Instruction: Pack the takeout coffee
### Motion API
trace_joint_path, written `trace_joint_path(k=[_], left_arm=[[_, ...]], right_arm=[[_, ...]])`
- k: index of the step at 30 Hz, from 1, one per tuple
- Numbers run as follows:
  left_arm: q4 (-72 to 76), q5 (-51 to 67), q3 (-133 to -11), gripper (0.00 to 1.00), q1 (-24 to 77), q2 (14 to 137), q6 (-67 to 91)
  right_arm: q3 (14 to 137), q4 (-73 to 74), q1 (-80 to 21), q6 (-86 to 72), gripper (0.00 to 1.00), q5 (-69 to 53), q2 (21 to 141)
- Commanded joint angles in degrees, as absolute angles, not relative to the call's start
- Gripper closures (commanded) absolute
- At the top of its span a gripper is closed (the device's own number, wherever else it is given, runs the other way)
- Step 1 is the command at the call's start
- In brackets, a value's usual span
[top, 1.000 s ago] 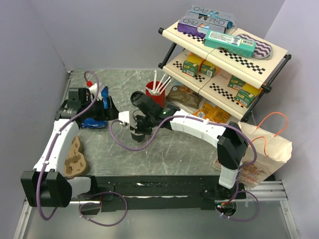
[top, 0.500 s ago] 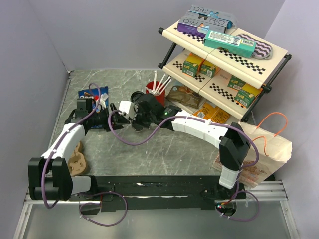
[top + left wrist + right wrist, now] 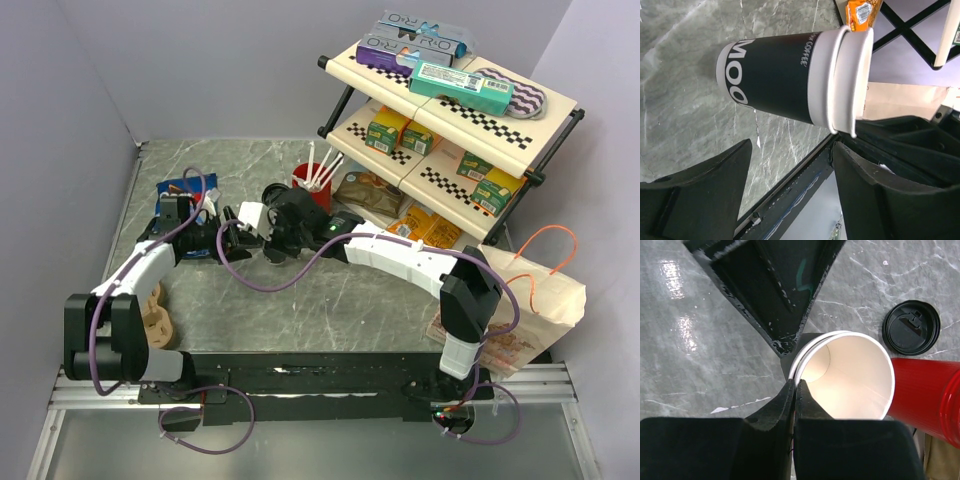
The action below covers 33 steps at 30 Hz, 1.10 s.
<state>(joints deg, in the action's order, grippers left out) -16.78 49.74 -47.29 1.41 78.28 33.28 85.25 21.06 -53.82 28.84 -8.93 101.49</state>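
The takeout coffee cup (image 3: 775,80) has a dark sleeve with white lettering and a white rim, and its cream inside (image 3: 850,375) is open. Its round black lid (image 3: 911,328) lies apart on the table beside it. My right gripper (image 3: 796,385) is shut on the cup's rim, one finger inside and one outside. From the left, my left gripper (image 3: 792,147) faces the cup's side and stands open, with the cup just beyond its fingertips. In the top view the left gripper (image 3: 232,240) and the right gripper (image 3: 274,242) meet at mid-table.
A red cup (image 3: 312,185) with white straws stands right behind the coffee cup. A checkered two-tier shelf (image 3: 450,110) with boxes fills the back right, snack packs under it. A brown paper bag (image 3: 530,300) sits at the right, a cardboard cup carrier (image 3: 152,315) near left, a blue packet (image 3: 180,188) back left.
My left arm lowered its gripper a little and turned it beside the cup, its jaws narrowing slightly. The right gripper shifted the cup a little toward the back.
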Motion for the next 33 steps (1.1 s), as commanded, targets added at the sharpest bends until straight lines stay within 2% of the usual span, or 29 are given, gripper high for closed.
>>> trace_joint_path(k=[1,14,21,33], left_arm=[[-14.0,51.6,-49.8,0.29,1.1,79.3,34.6],[-14.8,48.4,-51.2,0.29,1.1,83.7,35.1],[-19.8,42.7,-53.7,0.3,1.1,87.7,31.9],[-21.3,41.6,-53.8,0.3,1.2,89.0,30.3]], right_arm=[[88.2,19.6,-54.6,27.7,1.0,-9.5,99.7],[87.7,18.3,-55.5,28.1,1.0,-11.1,99.8],[84.0,9.1,-55.6,27.8,1.0,-6.1,98.3],[86.1,8.8,-55.5,29.0,1.0,-4.7,99.5]])
